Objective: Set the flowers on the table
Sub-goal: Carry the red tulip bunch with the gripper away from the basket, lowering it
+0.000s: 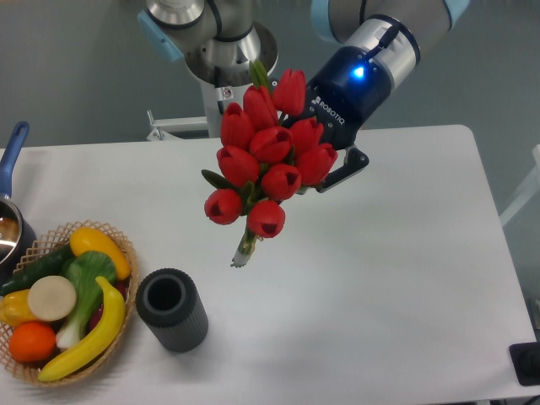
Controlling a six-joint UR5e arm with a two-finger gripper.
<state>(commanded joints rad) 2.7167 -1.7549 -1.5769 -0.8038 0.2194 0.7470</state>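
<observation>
The flowers [268, 160], a bunch of red tulip buds with green stems, hang in the air above the middle of the white table [405, 253]. The buds face the camera and the cut stem ends [244, 253] point down toward the tabletop. My gripper [334, 173] is behind the bunch on its right side and is shut on the flowers. Most of its fingers are hidden by the buds; one black finger [348, 166] shows. The stem ends do not touch the table.
A dark grey cylindrical vase [171, 310] stands upright at the front left. A wicker basket [126, 253] with toy fruit and vegetables sits at the left front corner. A pot with a blue handle [10, 156] is at the left edge.
</observation>
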